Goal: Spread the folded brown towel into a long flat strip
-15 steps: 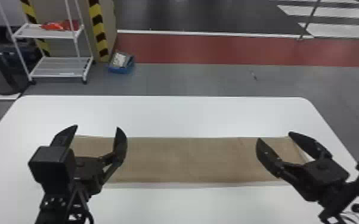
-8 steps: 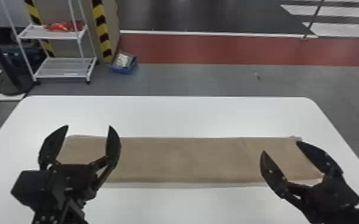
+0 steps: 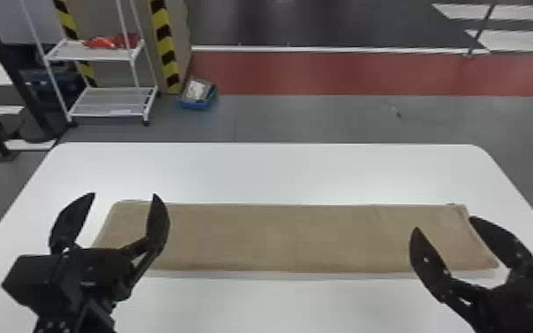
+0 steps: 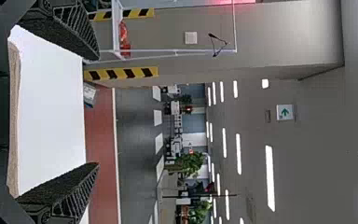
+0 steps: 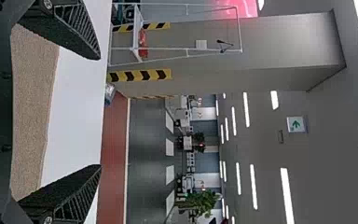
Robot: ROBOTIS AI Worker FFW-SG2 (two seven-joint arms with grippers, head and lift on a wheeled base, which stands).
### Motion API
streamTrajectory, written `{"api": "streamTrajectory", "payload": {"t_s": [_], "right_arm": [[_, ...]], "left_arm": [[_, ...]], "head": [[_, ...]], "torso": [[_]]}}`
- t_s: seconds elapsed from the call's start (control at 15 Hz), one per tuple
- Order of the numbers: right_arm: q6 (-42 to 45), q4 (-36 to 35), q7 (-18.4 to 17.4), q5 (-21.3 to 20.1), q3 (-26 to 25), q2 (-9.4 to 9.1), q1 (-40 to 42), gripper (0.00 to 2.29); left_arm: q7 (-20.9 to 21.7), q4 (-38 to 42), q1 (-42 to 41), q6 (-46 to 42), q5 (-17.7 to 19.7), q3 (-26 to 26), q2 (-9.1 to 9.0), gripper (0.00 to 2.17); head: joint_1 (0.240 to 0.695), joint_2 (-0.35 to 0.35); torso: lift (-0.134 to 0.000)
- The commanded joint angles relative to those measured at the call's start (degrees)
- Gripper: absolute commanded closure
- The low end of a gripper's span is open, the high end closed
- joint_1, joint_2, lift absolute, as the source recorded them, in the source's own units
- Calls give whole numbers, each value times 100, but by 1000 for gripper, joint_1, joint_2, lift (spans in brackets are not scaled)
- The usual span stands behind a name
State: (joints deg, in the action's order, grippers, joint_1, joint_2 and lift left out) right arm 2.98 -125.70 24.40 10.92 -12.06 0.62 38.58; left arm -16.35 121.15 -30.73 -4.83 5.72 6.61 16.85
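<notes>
Across the table [image 3: 287, 172], the towel [image 3: 279, 239] lies in a long flat strip.
Both our jaws stand wide apart, empty, near its ends, likely so the towel stays undisturbed.

Table [image 3: 287, 170]: one, white, smooth flat top; far edge straight, both far corners rounded. On it, brown towel [image 3: 279, 237]: one, laid flat as a long strip running left to right, long sides about parallel to the table's far edge. Far side mostly straight, slightly uneven at the far right corner; faint crease across the right-hand part. Pale band [image 3: 287, 275] on the tabletop, just beside the towel's near side.
</notes>
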Motion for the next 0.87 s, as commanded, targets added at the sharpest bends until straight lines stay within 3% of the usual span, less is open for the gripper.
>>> {"api": "streamTrajectory", "payload": {"t_s": [0.0, 0.8], "right_arm": [[4, 28, -93, -28, 81, 0, -17, 66], [-13, 230, -190, -107, 143, 35, -325, 70]], "left_arm": [[0, 67, 6, 57, 26, 16, 38, 87], [-17, 40, 147, 180, 43, 51, 55, 87]], "head": [[695, -8], [695, -7]], "torso": [[-125], [-125]]}}
